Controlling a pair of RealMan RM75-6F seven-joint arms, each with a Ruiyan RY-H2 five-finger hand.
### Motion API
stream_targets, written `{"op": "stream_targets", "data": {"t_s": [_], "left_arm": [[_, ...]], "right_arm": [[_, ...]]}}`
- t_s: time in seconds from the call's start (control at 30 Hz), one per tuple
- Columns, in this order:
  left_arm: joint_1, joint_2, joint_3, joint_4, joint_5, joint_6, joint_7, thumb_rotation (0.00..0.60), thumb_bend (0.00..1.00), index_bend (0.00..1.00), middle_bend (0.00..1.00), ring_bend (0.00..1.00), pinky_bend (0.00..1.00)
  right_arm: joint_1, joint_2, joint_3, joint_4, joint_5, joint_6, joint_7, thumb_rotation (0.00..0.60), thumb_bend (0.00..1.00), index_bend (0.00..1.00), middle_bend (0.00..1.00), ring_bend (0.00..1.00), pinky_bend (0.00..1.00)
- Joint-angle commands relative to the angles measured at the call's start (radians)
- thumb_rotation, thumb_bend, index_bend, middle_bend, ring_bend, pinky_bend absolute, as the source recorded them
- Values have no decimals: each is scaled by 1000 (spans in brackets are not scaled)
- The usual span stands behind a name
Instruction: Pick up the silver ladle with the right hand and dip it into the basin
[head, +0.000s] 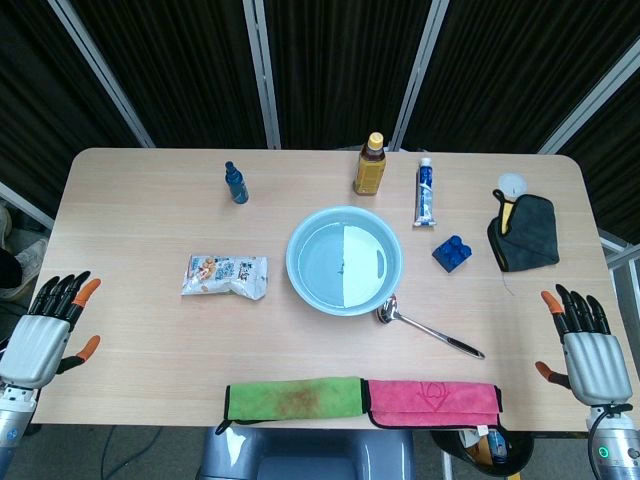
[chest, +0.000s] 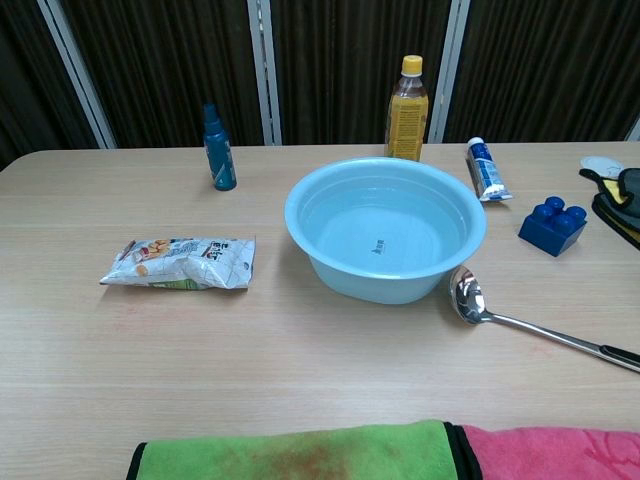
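**Both hands idle at surface edges, ladle untouched beside basin**

Right hand (head: 585, 340) sits at the right edge of the surface (head: 130, 330), fingers (head: 575, 308) spread wide, holding nothing. Left hand (head: 45, 330) mirrors it at the left edge, fingers also apart and empty. Neither hand shows in chest view.

Silver ladle (head: 428, 326) lies flat on the surface, well apart from the right hand, bowl end just beside the basin's front-right rim, handle running out toward the right. Chest view shows the ladle (chest: 530, 318) bowl facing up, close to the basin wall; touching or not, can't tell.

Light blue basin (head: 344, 261) sits mid-surface w/ water inside; chest view basin (chest: 385, 228) upright.

Around it: snack packet (head: 225, 275) to the left, small blue spray bottle (head: 236, 183) behind-left, tea bottle w/ yellow cap (head: 369, 165) behind, toothpaste tube (head: 425, 192) lying flat behind-right, blue toy brick (head: 452, 251) to the right, dark cloth (head: 525, 232) further right. Green towel (head: 292, 398) and pink towel (head: 432, 402) lie end to end along the near edge.
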Motion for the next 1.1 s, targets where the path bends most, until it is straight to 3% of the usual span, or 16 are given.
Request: {"op": "stream_targets", "data": {"t_s": [0.03,0.43,0.63,1.1], "left_arm": [[1,1,1,-2,2,3,2,600,317,41,0,0,0],[12,22,9,-18,37,48,-34,600,318,40,0,0,0],[15,32,6,15,70,97,-131,600,318,38,0,0,0],[-4,51,22,6,68,45,-149,600,318,58,0,0,0]], "right_arm": [[0,0,0,-1,1,-1,1,600,17,4,0,0,0],[-10,-1,-9,-6,-46,35,26,600,38,54,0,0,0],[-6,-24,-16,-3,-98,58,17,600,41,159,0,0,0],[109,-69,-13,-65,-6,-195,-66,600,74,414,0,0,0]]}}
